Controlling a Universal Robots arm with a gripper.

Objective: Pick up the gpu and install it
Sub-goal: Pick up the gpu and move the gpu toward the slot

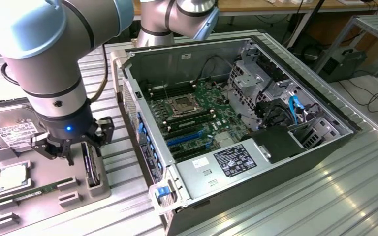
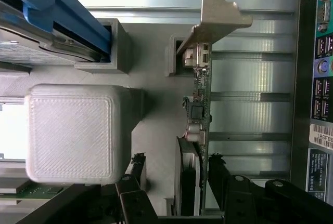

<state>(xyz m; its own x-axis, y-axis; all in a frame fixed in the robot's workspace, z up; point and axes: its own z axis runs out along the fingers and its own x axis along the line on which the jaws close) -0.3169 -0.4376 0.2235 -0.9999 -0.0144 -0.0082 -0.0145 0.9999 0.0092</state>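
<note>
The gpu (image 1: 92, 169) stands on edge in a slot of the grey parts tray (image 1: 100, 191), at the exterior view's left. Seen in the wrist view, the gpu (image 2: 202, 96) shows its thin green board edge, a silver end bracket (image 2: 218, 18) and a black fan block. My gripper (image 1: 77, 150) hangs just above the card. Its black fingers (image 2: 136, 193) stand on either side of the gpu, apart from it, so the gripper (image 2: 177, 164) is open and holds nothing.
The open computer case (image 1: 241, 123) lies beside the tray, motherboard (image 1: 196, 115) facing up, blue slots near its front. On the tray are a hard drive (image 1: 12, 130), a processor (image 1: 12, 178) and a memory stick (image 1: 31, 192). A grey tray post (image 2: 73, 130) rises close to one finger.
</note>
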